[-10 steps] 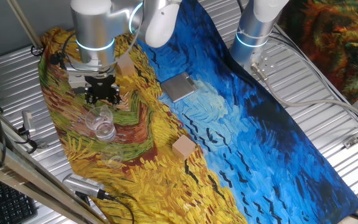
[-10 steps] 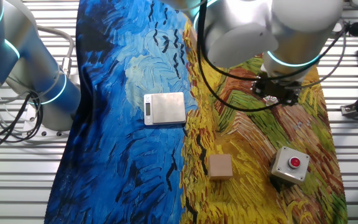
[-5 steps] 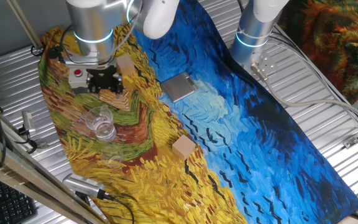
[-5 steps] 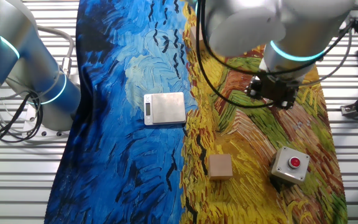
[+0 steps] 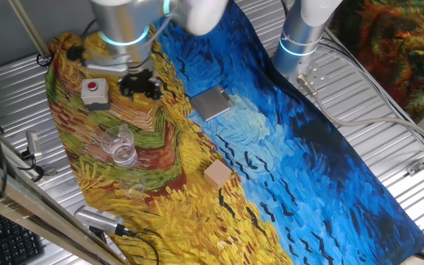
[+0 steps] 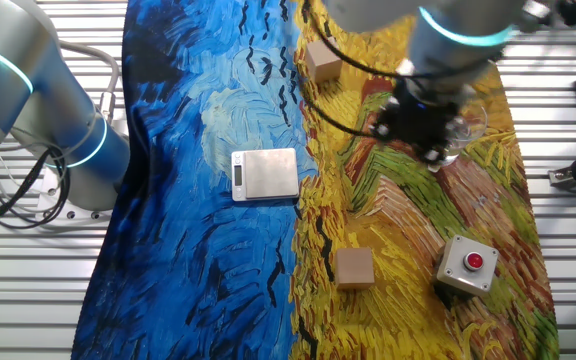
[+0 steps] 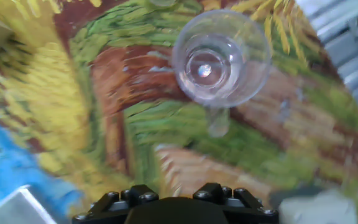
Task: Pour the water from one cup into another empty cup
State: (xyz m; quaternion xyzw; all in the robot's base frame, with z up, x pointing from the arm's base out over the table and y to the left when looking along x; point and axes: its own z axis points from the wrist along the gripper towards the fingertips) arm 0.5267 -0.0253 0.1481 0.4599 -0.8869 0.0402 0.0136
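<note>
**Gripper above the cloth, glass cup apart**

The gripper [image 5: 140, 85] hung over the painted cloth [image 5: 285, 154], between the red-button box [image 5: 94, 91] and the metal scale [image 5: 212, 102]. Its fingers were about half open; nothing showed between them. A clear glass cup [image 7: 220, 57] stood upright on the green and brown swirls, apart from the gripper; in the fixed view it [image 5: 119, 146] sat nearer the table's front edge. A wooden block [image 5: 217, 174] lay to its right.
</note>
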